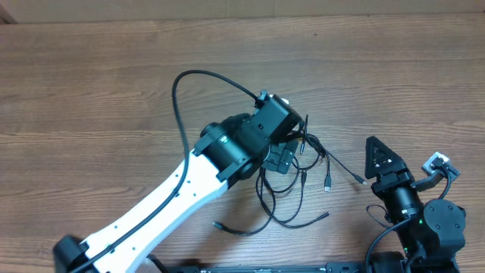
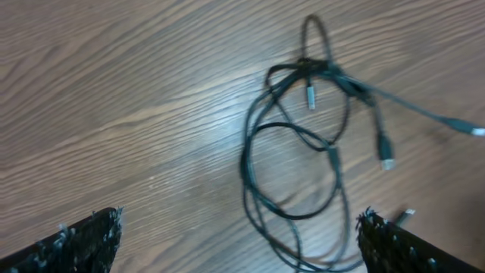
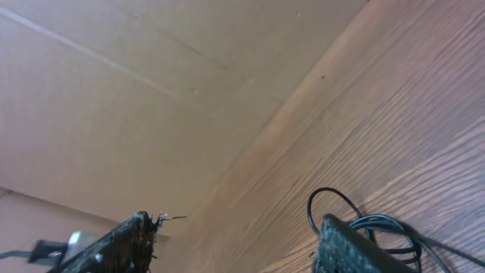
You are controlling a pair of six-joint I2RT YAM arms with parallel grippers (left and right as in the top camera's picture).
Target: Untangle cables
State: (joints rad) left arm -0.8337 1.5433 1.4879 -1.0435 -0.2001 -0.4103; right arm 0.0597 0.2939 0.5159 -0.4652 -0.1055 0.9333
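Right gripper (image 3: 235, 224), raised at the near right of the table (image 1: 91, 76): fingers stand apart, nothing between them. Just beyond it and to its left, the cables (image 2: 307, 68) lie on the wood in a tangled bunch of loops, with silver-tipped plugs trailing toward the right gripper. Left gripper (image 2: 239, 220) hangs above the bunch, fingers spread wide, holding nothing. Wood-grain surface extends beyond.

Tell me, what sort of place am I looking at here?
Most likely a robotics lab or test bench, not a home. A white left arm and a dark right arm stand at a wooden table, with a tangle of thin black cables lying on it.
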